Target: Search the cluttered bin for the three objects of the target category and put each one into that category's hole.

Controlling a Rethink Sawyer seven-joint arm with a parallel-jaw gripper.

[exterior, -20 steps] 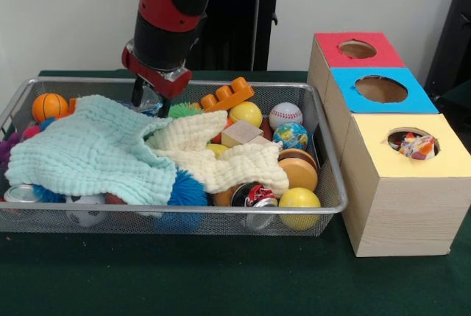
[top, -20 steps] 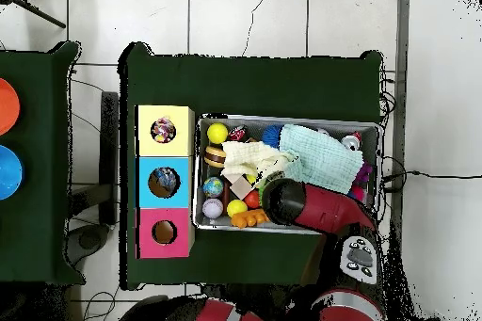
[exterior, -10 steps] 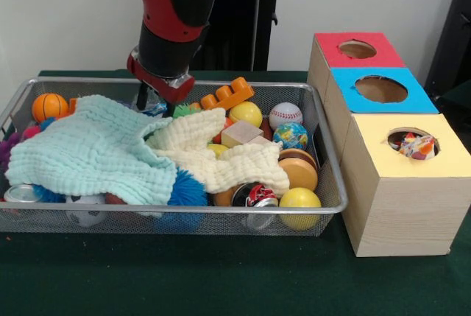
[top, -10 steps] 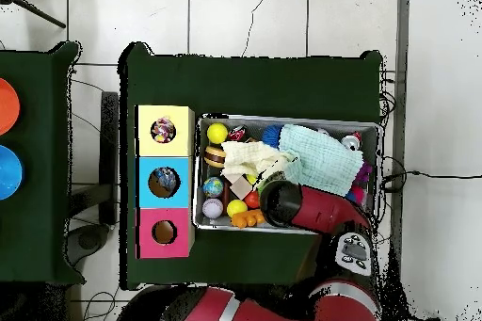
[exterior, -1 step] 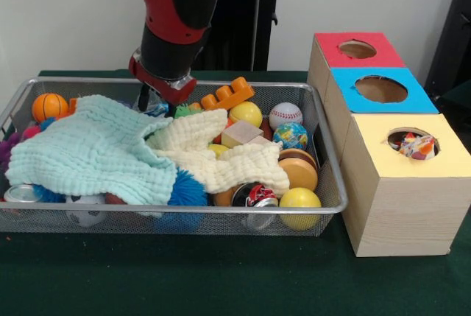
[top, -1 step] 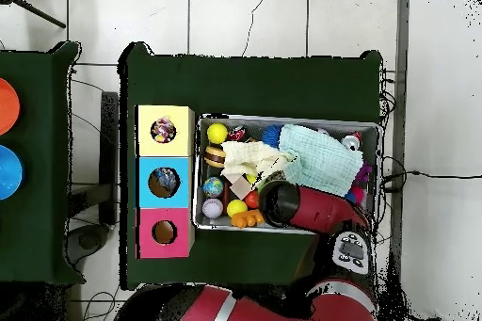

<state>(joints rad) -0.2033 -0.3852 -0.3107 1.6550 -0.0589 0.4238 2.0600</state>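
From the front, the gripper dips into the wire bin behind the mint cloth; whether it grips anything cannot be told. From overhead, the arm hides it; the holed boxes stand beside the bin.

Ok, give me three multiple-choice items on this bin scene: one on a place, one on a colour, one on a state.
1. Where does the baseball lie?
A. in the wire bin
B. on the red box
C. on the table

2. What colour is the top of the box nearest the camera in the front view?
A. red
B. blue
C. yellow

3. How does the mint cloth lie?
A. folded flat
B. draped over toys
C. hanging outside the bin

Answers: 1 A, it sits among balls inside the mesh; 2 C, its lid is yellow; 3 B, toys poke out beneath it.
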